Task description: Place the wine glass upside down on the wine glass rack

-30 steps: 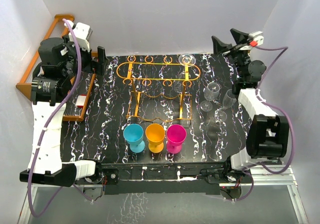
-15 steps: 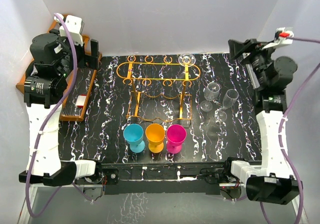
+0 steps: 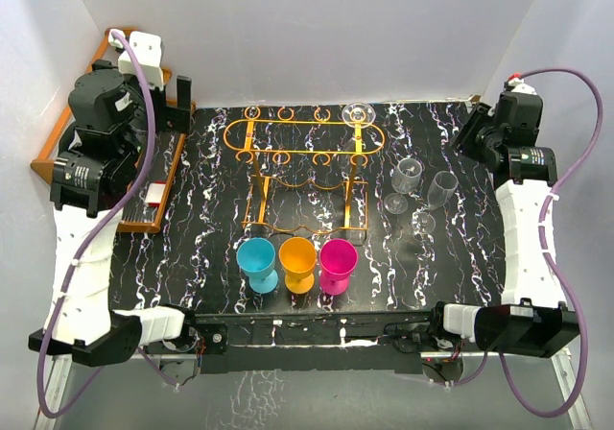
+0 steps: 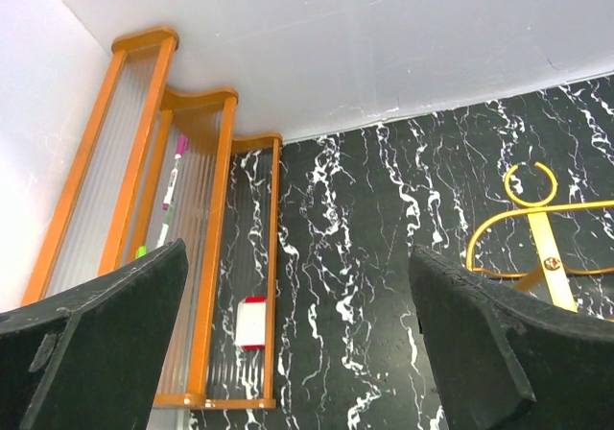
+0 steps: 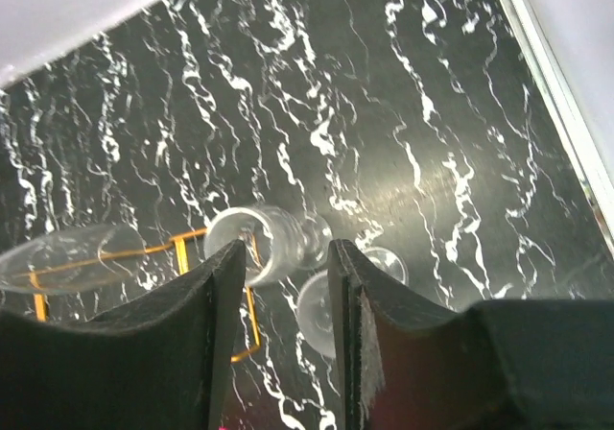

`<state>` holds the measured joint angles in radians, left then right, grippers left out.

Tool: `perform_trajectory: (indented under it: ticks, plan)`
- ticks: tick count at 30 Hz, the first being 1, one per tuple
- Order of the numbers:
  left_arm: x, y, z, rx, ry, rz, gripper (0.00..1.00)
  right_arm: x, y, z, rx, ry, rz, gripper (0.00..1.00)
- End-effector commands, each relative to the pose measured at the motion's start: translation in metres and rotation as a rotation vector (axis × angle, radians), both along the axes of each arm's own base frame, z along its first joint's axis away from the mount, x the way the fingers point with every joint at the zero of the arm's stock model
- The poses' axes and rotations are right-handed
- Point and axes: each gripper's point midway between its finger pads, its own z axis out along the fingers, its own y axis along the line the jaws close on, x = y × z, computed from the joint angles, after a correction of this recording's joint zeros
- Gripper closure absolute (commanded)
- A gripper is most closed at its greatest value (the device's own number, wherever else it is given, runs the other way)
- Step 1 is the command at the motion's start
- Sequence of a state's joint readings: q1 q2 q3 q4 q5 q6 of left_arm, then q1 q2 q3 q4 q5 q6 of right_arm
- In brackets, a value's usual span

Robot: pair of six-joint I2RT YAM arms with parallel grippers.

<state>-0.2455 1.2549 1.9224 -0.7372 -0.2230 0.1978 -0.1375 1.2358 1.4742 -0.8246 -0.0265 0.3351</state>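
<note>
Two clear wine glasses (image 3: 411, 174) (image 3: 442, 189) stand upright on the black marbled table, right of the orange wire wine glass rack (image 3: 297, 122). Another clear glass (image 3: 358, 114) hangs upside down at the rack's far right end. My right gripper (image 3: 474, 129) hovers high at the far right, apart from the glasses. In the right wrist view its jaws (image 5: 285, 250) show a narrow gap with nothing between them, and the two glasses (image 5: 273, 246) (image 5: 321, 307) lie below. My left gripper (image 3: 180, 104) is wide open by the wooden shelf, holding nothing (image 4: 297, 257).
A brown wooden stepped shelf (image 3: 48, 159) stands at the far left, with a small red and white card (image 4: 250, 322) on it. Blue (image 3: 257, 257), orange (image 3: 298, 257) and pink (image 3: 338, 259) cups stand in a row near the front. White walls close in the table.
My right arm has swung down and toward the front at the right edge, and its jaws have narrowed from wide open. The left arm has shifted slightly by the shelf.
</note>
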Motion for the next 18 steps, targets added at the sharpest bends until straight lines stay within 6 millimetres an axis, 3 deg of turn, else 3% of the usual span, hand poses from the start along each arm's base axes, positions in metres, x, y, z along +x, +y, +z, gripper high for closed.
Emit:
perform_trajectory:
  ticks: [1, 4, 9, 18]
  plan:
    - [-0.025, 0.003, 0.003, -0.04, -0.01, 0.004, 0.03, -0.027, -0.008, -0.012, -0.043, 0.072, -0.043, 0.56]
    - [-0.032, 0.004, 0.006, -0.038, -0.015, -0.004, 0.03, -0.035, -0.018, -0.024, -0.088, 0.11, -0.075, 0.56]
    - [-0.035, -0.001, 0.007, -0.053, -0.016, -0.032, 0.03, -0.042, -0.01, -0.046, -0.082, 0.158, -0.035, 0.62]
    - [-0.033, -0.009, 0.001, -0.067, 0.005, -0.067, 0.03, -0.046, -0.009, -0.069, -0.109, 0.202, -0.031, 0.63]
